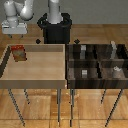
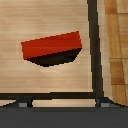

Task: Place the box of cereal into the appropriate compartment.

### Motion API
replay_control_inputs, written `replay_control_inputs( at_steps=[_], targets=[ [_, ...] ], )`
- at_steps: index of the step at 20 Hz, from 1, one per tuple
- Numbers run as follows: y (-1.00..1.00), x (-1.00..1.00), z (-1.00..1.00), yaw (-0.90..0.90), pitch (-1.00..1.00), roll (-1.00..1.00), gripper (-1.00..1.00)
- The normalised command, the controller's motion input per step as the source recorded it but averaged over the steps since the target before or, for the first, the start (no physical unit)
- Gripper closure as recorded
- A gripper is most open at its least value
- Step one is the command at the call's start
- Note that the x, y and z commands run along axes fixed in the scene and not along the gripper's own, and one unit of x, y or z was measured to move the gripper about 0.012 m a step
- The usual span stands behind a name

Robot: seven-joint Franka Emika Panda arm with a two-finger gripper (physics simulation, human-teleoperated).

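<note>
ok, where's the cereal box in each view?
Exterior view: the box of cereal stands in the light-wood tray, near its far corner on the exterior view's left, below the gripper.
Wrist view: the box of cereal sits mid-frame, seen from above, red top face showing.
Shared landmark: the tray's dark rim by the box.

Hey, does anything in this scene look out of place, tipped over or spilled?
Nothing stands out. The box of cereal sits alone in the light-wood tray, intact, nothing spilled. The divided bin holds grey blocks and a few other items. The gripper hangs above the tray's far corner, holding nothing.
</note>
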Motion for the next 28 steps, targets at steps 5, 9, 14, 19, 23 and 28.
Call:
replay_control_inputs(
  at_steps=[5, 9, 14, 19, 23, 28],
  targets=[
    [0.0, 0.0, 0.0, -0.68, 0.0, 0.0, -1.0],
    [0.0, 0.0, 0.0, -0.9, 0.0, 0.0, -1.0],
    [0.0, 0.4, 0.0, -0.15, 0.0, 0.0, -1.0],
    [0.0, 0.6, 0.0, -0.09, 0.0, 0.0, -1.0],
    [0.0, 0.0, 0.0, 0.0, 0.0, 0.0, -1.0],
    [0.0, 0.2, 0.0, -0.03, 0.0, 0.0, -1.0]
  ],
)
